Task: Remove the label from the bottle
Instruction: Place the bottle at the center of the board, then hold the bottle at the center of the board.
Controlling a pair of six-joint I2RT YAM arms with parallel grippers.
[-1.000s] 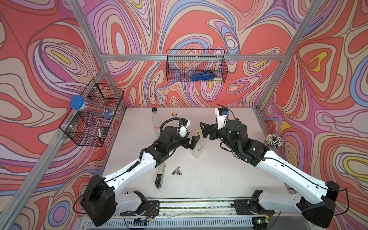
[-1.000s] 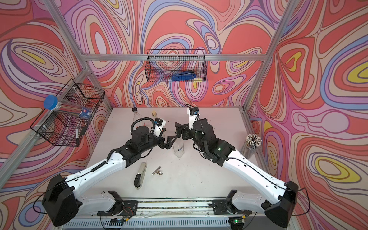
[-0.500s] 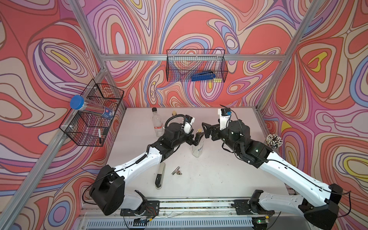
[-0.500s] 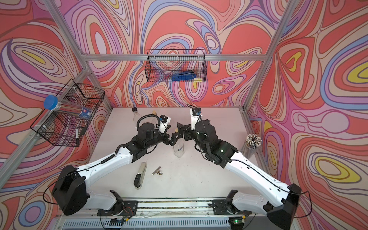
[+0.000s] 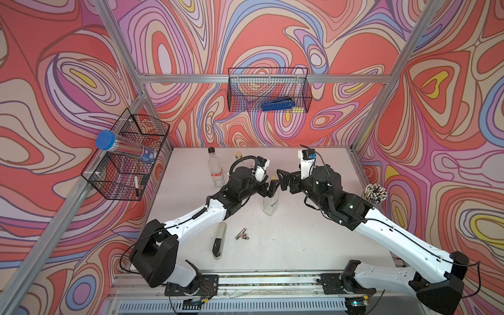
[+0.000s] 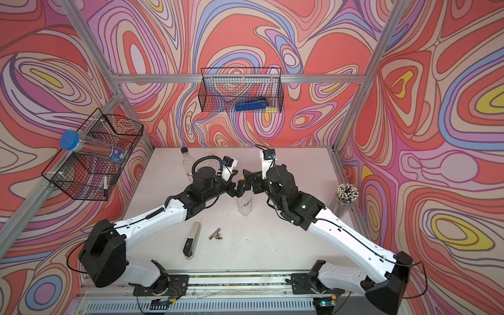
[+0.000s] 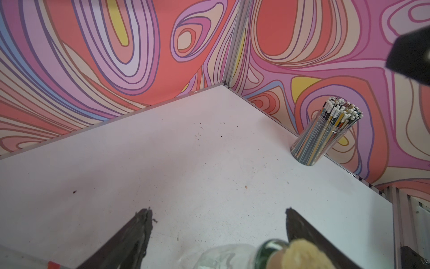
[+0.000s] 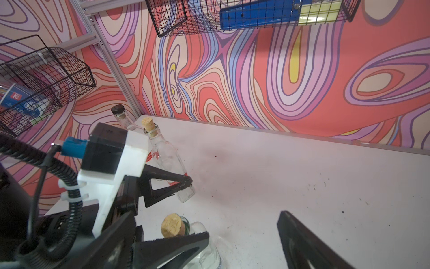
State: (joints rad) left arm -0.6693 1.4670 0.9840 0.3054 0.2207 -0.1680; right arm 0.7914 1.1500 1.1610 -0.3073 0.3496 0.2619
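No readable text anywhere right now. Tube [image 5: 128, 148] in the left basket [image 5: 148, 127]: blue label [image 8: 19, 102] with white lettering, too blurred to make out. Far bottle [image 5: 213, 165], left side: a red label [image 5: 217, 174], print far too small. Middle bottle [image 5: 269, 207]: a pale label [image 5: 275, 202] with blue marks, and that won't resolve into words either.

Both top views look steeply down from high over the near edge, across the whole table [image 5: 300, 234] to the far wall. Left wrist camera sits low, facing the far right corner; right wrist camera faces far left. Both wrist views catch the corked bottle [image 8: 172, 224] close below.
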